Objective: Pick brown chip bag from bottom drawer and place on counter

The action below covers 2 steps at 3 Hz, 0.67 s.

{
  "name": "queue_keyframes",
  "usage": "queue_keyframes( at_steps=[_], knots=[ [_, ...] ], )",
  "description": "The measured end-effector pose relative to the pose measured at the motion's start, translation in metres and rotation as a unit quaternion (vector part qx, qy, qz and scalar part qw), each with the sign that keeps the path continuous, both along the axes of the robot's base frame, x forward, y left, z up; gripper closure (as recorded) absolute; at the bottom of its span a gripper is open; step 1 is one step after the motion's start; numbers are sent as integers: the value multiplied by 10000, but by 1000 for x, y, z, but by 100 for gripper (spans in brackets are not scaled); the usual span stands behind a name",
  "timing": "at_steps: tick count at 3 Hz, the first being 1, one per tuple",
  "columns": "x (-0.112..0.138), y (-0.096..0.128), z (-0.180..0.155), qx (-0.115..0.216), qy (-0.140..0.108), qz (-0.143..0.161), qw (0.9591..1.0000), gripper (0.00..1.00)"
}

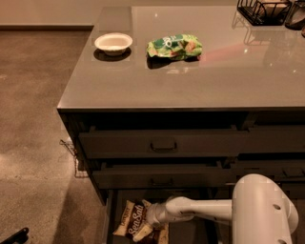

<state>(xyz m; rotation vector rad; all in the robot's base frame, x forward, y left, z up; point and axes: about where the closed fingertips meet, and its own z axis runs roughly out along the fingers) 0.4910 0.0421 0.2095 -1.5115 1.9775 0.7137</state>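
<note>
The brown chip bag (132,220), dark brown and cream with white "Sea Salt" script, lies in the open bottom drawer (108,217) at the lower middle of the camera view. My gripper (150,223) reaches in from the right on a white arm and sits right against the bag's right side, partly over it. The counter (190,81) is the large glossy grey-brown top above the drawer stack.
On the counter stand a white bowl (113,43), a green chip bag (174,46) and a black wire rack (263,10) at the back right. Two shut handled drawers (163,144) sit above the open one. Brown floor lies to the left.
</note>
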Motion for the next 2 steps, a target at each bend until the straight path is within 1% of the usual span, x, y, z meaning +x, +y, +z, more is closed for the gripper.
queue_keyframes(
  at_steps=[1, 2],
  knots=[
    [13, -7, -9, -55, -109, -43, 9999, 0],
    [20, -6, -28, -73, 31, -22, 10000, 0]
  ],
)
